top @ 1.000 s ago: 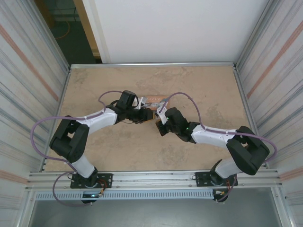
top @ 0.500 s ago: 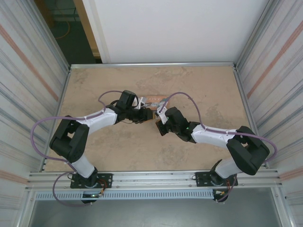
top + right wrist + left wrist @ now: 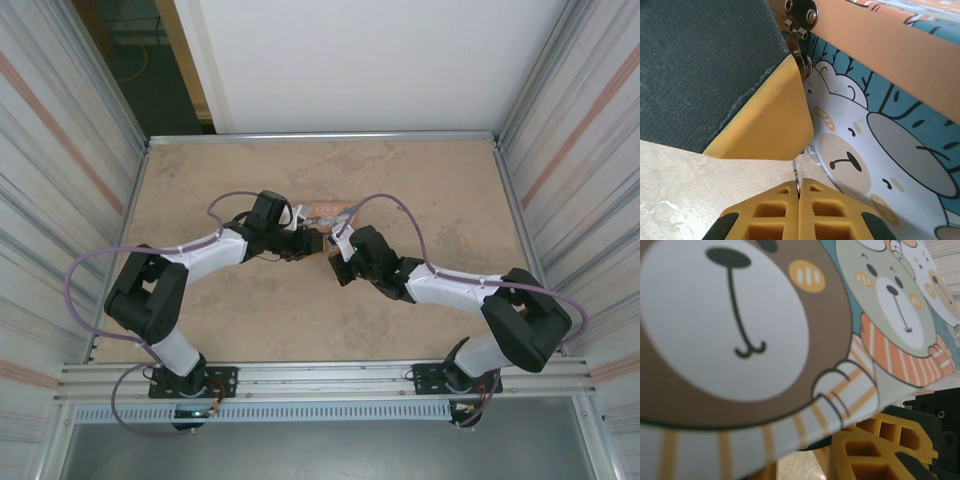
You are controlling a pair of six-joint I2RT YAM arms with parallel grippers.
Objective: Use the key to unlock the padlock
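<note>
The orange tin (image 3: 325,213) with bear pictures lies mid-table, and both grippers meet at its near side. My right gripper (image 3: 799,184) is shut on the thin silvery key (image 3: 795,172). The key's tip runs up behind the yellow finger (image 3: 765,120) of my left gripper (image 3: 308,243). A silvery loop (image 3: 803,62) hangs under the tin's hasp (image 3: 800,12) and goes behind that same finger. The padlock (image 3: 816,444) shows as a dark sliver between the left fingers, under the tin's edge (image 3: 790,430). Most of its body is hidden.
The tin's picture side (image 3: 880,165) stands close to the right of the key. Bare beige tabletop (image 3: 420,180) lies all around. Pale striped curtains close in the left and right sides, with a rail (image 3: 320,375) along the near edge.
</note>
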